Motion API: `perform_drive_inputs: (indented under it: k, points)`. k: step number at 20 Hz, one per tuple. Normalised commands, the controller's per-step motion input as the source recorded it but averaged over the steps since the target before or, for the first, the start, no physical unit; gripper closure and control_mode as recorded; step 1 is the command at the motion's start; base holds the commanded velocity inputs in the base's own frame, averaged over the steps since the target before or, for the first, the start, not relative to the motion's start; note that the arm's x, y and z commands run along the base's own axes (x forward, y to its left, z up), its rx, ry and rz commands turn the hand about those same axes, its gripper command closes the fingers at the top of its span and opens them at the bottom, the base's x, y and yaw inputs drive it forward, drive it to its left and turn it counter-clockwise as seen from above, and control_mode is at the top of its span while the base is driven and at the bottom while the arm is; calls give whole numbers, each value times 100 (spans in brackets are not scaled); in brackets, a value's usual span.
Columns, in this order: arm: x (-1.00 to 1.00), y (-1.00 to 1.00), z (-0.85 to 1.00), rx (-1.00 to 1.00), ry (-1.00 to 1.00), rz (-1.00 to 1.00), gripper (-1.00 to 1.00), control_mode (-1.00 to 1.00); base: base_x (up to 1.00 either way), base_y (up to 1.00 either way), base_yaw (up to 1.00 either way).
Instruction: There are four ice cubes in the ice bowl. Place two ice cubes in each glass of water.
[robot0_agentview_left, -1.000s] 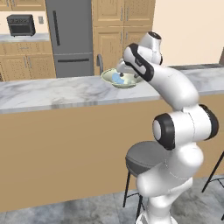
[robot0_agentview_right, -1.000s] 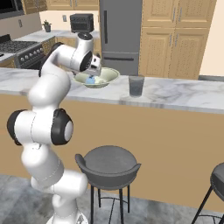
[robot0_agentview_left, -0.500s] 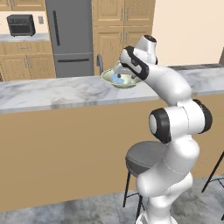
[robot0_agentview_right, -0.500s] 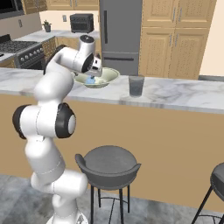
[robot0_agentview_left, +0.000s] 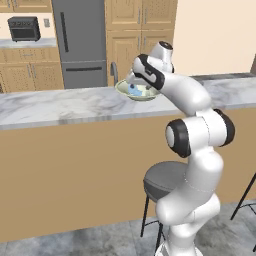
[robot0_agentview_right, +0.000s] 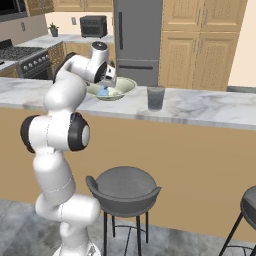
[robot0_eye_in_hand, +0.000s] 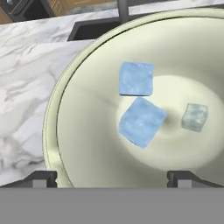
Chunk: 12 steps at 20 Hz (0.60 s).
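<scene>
The pale yellow-green ice bowl sits on the marble counter and holds ice cubes. Two are blue, one above the other, and a paler small cube lies to their right. My gripper hovers just above the bowl's near side, open, its fingertips spread wide with nothing between them. From the base views the gripper points down into the bowl, where a blue cube shows. One glass of water stands right of the bowl.
A dark sink basin lies behind the bowl. A round grey stool stands below the counter beside my base. The fridge and wooden cabinets line the far wall.
The hand has shifted slightly and come a little lower over the bowl. The jaws have stayed open and the cubes have not moved.
</scene>
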Motion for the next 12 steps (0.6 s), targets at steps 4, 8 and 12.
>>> perform_drive_inputs:
  k: [4, 8, 12]
  points:
    - [23, 0, -7, 0, -3, 0, -100, -100, 0, 0, 0]
    - [23, 0, -12, 0, -4, 0, -100, -100, 0, 0, 0]
    - [19, 0, -15, 0, -1, 0, -100, -100, 0, 0, 0]
